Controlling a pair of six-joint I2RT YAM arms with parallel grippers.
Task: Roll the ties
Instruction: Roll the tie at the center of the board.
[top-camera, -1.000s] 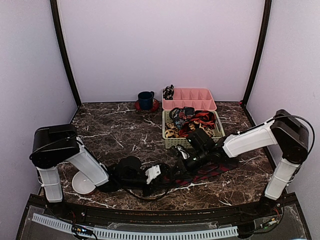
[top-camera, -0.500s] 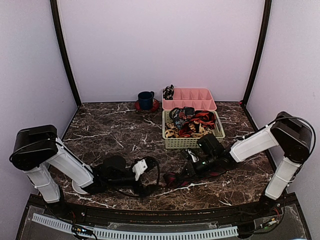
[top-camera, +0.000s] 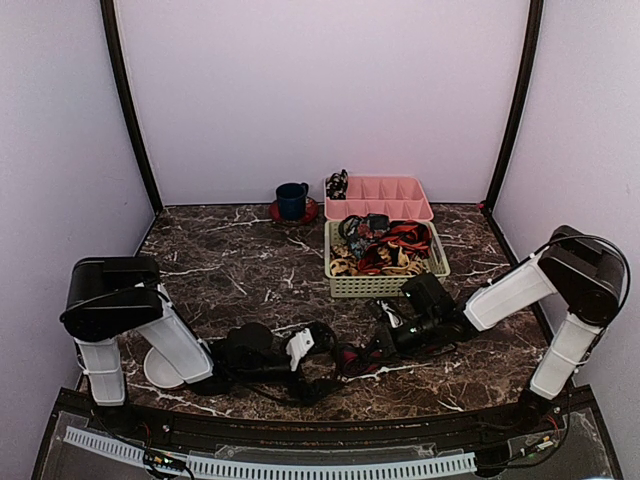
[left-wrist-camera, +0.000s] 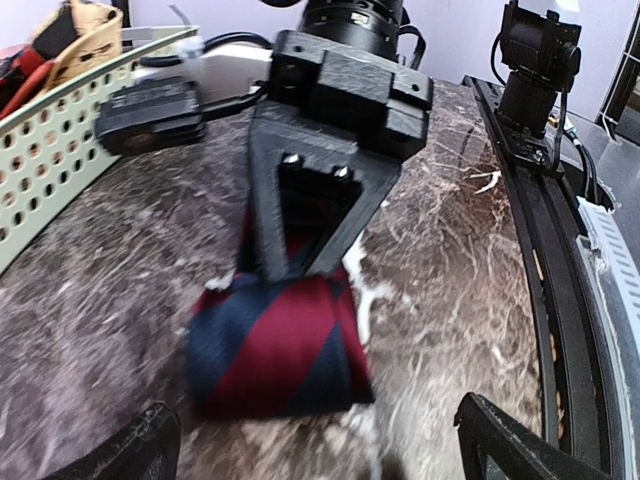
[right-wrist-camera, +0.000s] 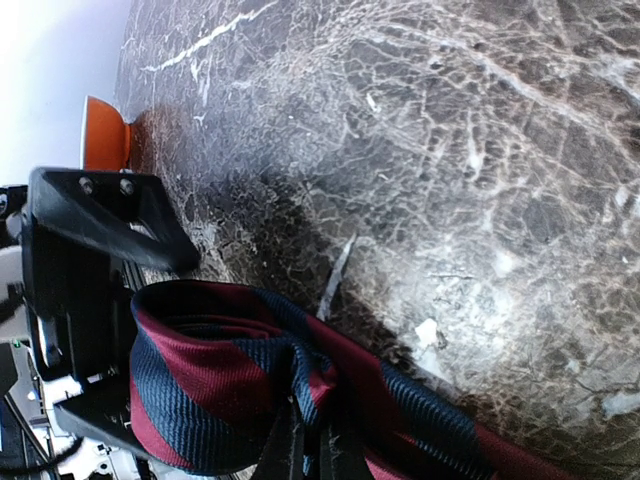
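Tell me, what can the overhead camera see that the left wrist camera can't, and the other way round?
Only overhead: the dark blue mug on its red saucer, the pink plastic divider tray at the back, and a white disc at the near left. Only the left wrist: the broad diagonal stripes on the navy-and-red fabric tie, the right claw pinched shut on it, and the left claw spread wide open. Both: the tie itself, the pale green perforated basket and the brown marbled tabletop.

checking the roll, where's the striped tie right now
Top view: the striped tie lies on the table near the front, right of centre, in front of the basket, pinched by the right gripper with the left gripper facing it.
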